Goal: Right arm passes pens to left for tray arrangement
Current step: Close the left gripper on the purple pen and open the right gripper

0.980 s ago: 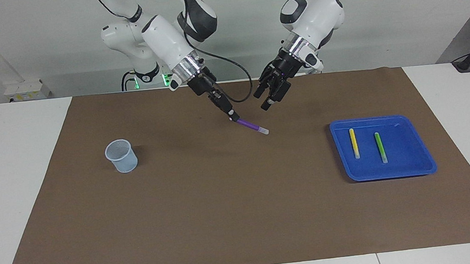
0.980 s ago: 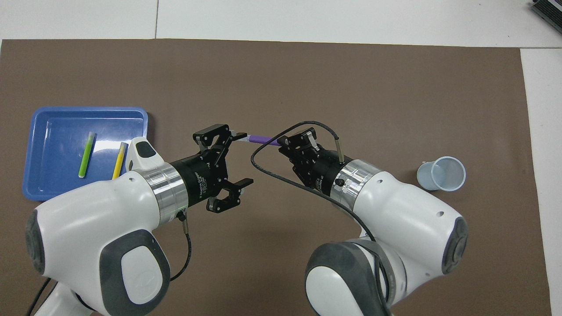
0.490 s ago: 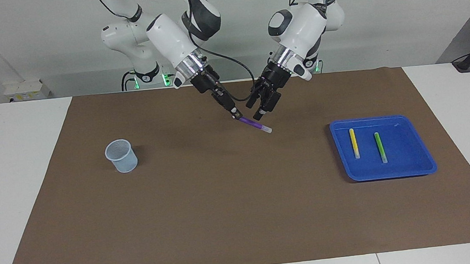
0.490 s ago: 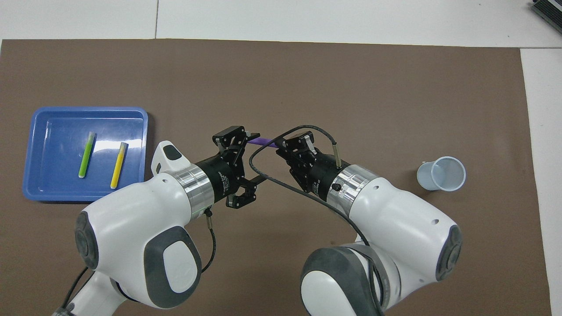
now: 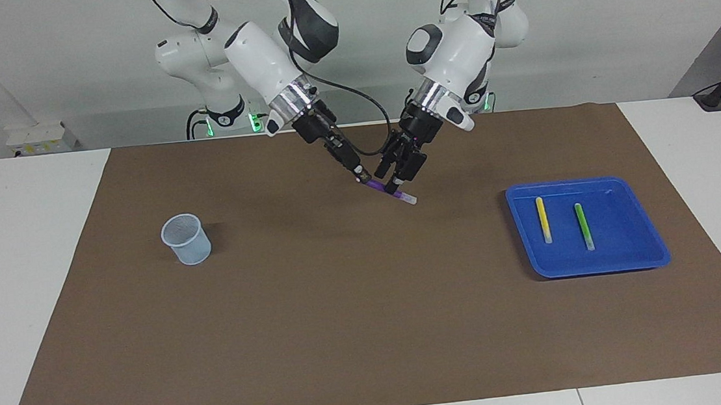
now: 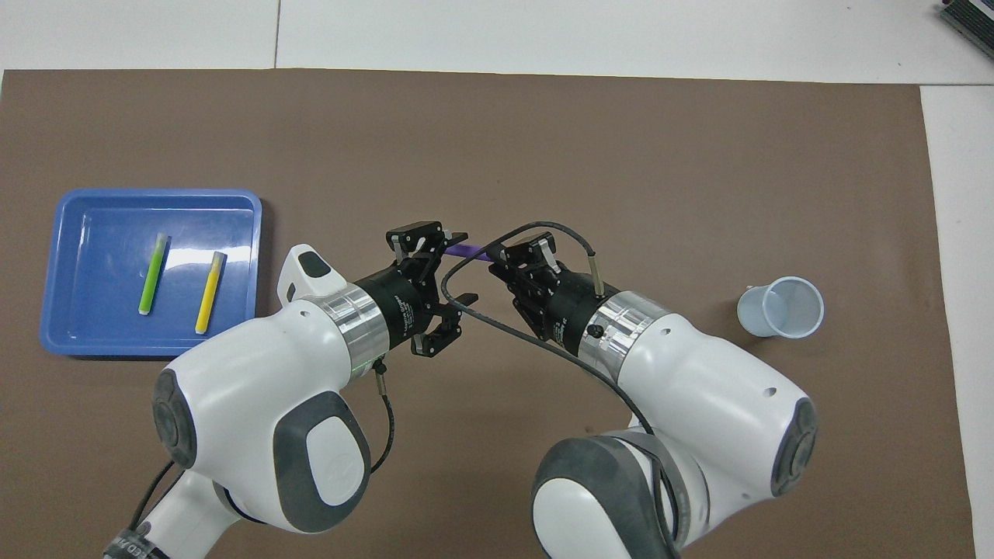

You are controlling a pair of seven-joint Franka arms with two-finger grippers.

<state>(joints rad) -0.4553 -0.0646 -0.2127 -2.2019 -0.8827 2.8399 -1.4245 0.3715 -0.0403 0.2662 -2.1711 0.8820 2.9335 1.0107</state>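
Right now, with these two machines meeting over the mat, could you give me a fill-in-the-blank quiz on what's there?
1. The right tool is shut on the ____ pen.
2. The tray holds ____ pens.
3. In the tray, the pen lying beside the green pen is ____.
4. The cup stands toward the ____ arm's end of the table.

Missing words: purple; two; yellow; right

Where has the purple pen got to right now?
The purple pen is up in the air over the middle of the brown mat, held at one end by the right hand, with the left hand around its whitish end.
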